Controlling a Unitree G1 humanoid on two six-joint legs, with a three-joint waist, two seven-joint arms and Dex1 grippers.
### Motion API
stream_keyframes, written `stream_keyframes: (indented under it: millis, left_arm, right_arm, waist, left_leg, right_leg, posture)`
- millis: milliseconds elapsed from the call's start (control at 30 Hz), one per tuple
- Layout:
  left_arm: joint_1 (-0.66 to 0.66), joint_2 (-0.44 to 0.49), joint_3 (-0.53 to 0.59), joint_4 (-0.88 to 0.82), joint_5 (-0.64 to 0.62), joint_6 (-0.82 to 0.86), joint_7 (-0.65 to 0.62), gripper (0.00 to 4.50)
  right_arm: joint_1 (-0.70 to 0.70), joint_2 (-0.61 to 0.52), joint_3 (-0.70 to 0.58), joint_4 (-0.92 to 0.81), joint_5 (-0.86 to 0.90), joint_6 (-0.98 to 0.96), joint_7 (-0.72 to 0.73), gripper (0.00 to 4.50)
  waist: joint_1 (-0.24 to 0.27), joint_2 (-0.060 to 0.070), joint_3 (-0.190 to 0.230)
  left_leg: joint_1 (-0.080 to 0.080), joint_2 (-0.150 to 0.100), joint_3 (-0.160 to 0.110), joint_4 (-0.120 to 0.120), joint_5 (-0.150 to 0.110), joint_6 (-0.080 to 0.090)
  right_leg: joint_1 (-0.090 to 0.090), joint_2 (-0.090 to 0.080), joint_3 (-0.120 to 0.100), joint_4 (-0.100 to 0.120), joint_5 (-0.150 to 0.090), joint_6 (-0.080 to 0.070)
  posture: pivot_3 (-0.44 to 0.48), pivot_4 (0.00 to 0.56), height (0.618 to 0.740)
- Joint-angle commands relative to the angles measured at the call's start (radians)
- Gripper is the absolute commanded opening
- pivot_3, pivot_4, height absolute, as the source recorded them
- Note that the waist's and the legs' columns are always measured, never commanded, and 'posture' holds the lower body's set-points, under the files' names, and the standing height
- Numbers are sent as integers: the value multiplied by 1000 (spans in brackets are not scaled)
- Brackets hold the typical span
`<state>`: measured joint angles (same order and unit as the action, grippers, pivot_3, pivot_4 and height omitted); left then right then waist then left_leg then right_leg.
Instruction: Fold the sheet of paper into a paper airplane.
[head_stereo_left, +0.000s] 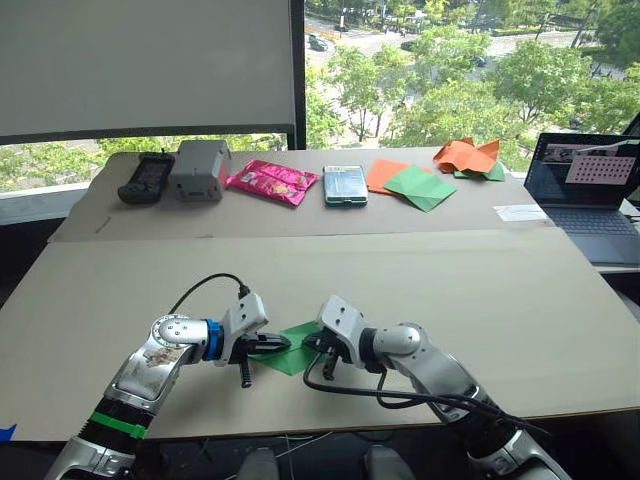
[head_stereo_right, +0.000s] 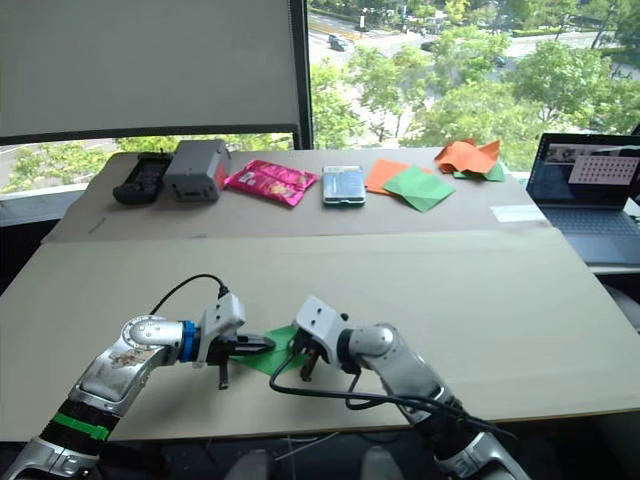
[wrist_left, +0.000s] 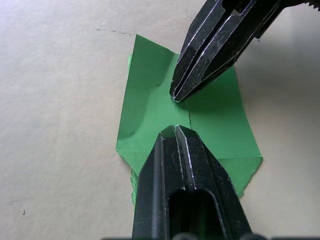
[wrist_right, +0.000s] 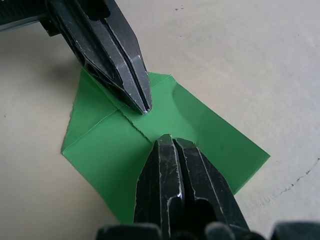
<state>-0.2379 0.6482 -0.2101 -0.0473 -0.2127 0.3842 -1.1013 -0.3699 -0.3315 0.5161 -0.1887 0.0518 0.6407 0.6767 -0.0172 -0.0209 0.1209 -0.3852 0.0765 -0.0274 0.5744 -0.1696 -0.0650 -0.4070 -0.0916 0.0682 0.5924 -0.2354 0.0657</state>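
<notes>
Both of your grippers are down on the sheet of paper (head_stereo_left: 291, 352), which lies flat on the near part of the table (head_stereo_left: 420, 285), close to its front edge. Your left gripper (wrist_left: 174, 131) has its two fingers pressed together, tips resting on the green sheet beside a crease line. Your right gripper (wrist_right: 167, 139) is likewise closed, its tips on the sheet facing the left one across that crease, the two tips near each other but not touching. The sheet has folded flaps and one lifted corner.

At the far side of the table you have a black remote (head_stereo_left: 146, 178), a grey box (head_stereo_left: 198, 168), a pink packet (head_stereo_left: 271, 181), a small plastic case, an orange and green sheet pair (head_stereo_left: 410, 183), a crumpled paper heap (head_stereo_left: 470, 157) and a laptop (head_stereo_left: 588, 190).
</notes>
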Motion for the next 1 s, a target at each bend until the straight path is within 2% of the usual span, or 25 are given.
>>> stream_keyframes:
  millis: [33,200,433,1000]
  left_arm:
    - [9,20,-15,-17,22,-22,-4,0]
    - [22,43,-45,18,81,-70,6,0]
    - [37,47,-25,18,55,-46,3,0]
    - [158,132,38,-15,37,-39,1,0]
  right_arm:
    - [9,-7,12,30,-21,40,-7,17]
    - [6,-6,7,27,-18,50,-9,17]
    - [3,-2,5,22,-14,58,-8,17]
    - [-5,-1,2,30,-10,60,0,17]
  waist:
    - [0,0,0]
    - [0,0,-1]
    - [0,1,-1]
    - [-9,3,-3]
  left_leg:
    - [0,0,0,0,0,0]
    - [0,0,0,0,0,0]
    - [1,0,0,0,0,0]
    - [2,0,0,-1,0,0]
  right_leg:
    - [0,0,0,0,0,0]
    - [0,0,0,0,0,0]
    - [0,0,0,0,0,0]
    - [0,-1,0,0,0,0]
  posture:
    - [0,150,718]
    - [0,150,718]
    - [0,150,718]
    - [0,150,718]
